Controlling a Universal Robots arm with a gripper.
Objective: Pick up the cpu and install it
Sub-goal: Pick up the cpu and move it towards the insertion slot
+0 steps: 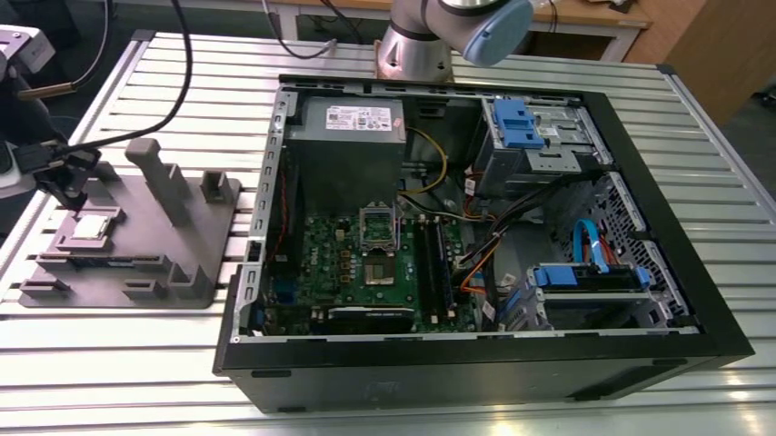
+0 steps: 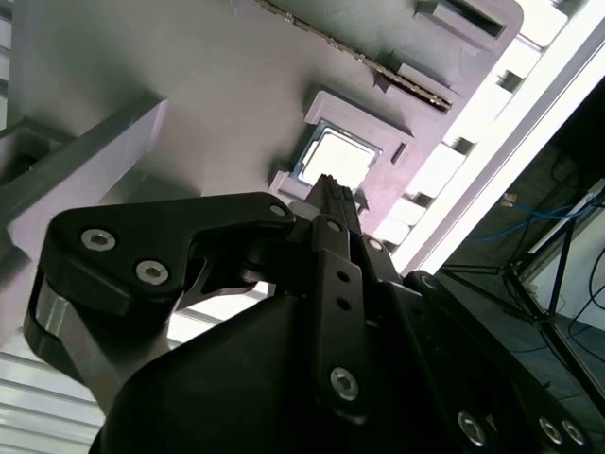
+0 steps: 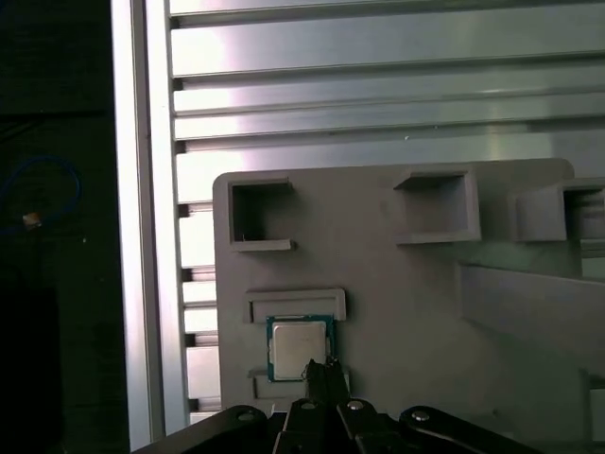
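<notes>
Gripper [image 3: 319, 367] hovers just over cpu [image 3: 299, 342] in grey fixture [image 3: 397, 284] recess, fingers [image 3: 326, 378] closed together w/ nothing held.

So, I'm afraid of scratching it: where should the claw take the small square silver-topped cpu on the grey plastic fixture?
Probably by two thin opposite edges, coming straight down. The small square silver-topped cpu lies flat in a shallow seat of the grey plastic fixture; raised ledges flank two sides, leaving the others free.

Your exterior view evenly lit, soft shadows. Glare whitens surface [image 3: 378, 57] in first wrist view, cpu [image 2: 340, 159] in second wrist view.
</notes>
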